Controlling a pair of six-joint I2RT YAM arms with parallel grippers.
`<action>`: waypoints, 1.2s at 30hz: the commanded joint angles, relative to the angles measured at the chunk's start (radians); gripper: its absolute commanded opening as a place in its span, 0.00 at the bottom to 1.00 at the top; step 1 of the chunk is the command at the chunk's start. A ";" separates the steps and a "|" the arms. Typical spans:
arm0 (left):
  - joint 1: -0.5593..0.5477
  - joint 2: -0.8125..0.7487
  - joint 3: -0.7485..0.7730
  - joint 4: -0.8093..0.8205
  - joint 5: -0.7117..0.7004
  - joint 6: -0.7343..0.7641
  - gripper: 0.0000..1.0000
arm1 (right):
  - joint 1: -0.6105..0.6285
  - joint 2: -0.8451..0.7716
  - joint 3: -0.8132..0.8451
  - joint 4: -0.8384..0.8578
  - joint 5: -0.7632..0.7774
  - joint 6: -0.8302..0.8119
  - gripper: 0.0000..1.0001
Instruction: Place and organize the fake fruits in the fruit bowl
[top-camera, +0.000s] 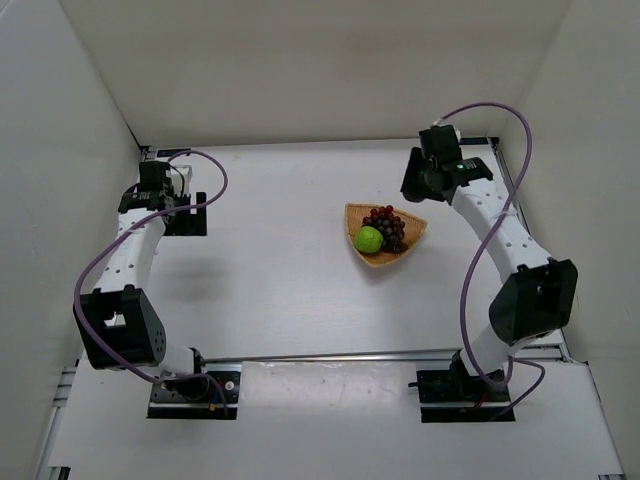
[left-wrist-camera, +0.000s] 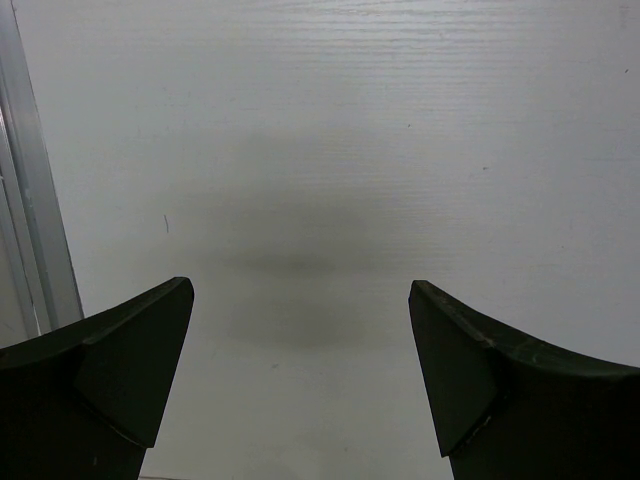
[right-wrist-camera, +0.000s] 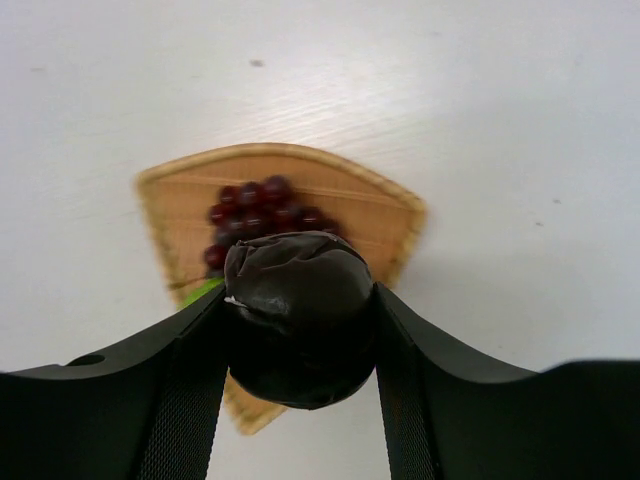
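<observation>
The tan wicker fruit bowl (top-camera: 416, 231) sits on the white table right of centre; it also shows in the right wrist view (right-wrist-camera: 180, 205). In it lie the dark red grape bunch (top-camera: 388, 226) (right-wrist-camera: 262, 207) and the lime-green round fruit (top-camera: 368, 239), a sliver of which shows in the right wrist view (right-wrist-camera: 198, 292). My right gripper (top-camera: 416, 186) (right-wrist-camera: 300, 325) is shut on the dark purple-black round fruit (right-wrist-camera: 298, 315), held above the table just behind the bowl. My left gripper (top-camera: 160, 200) (left-wrist-camera: 300, 380) is open and empty over bare table at the far left.
White walls enclose the table on the left, back and right. An aluminium rail (left-wrist-camera: 35, 200) runs along the left edge beside my left gripper. A metal strip (top-camera: 330, 356) crosses the table near the arm bases.
</observation>
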 joint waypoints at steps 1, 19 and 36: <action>0.005 -0.054 -0.004 0.010 0.030 -0.008 1.00 | -0.061 0.070 -0.078 -0.013 -0.029 0.007 0.19; 0.005 -0.063 -0.004 -0.018 0.039 0.001 1.00 | -0.124 0.249 -0.029 -0.052 -0.115 -0.034 0.87; 0.014 -0.093 -0.018 -0.018 -0.012 -0.008 1.00 | -0.414 -0.359 -0.341 -0.076 -0.046 0.025 1.00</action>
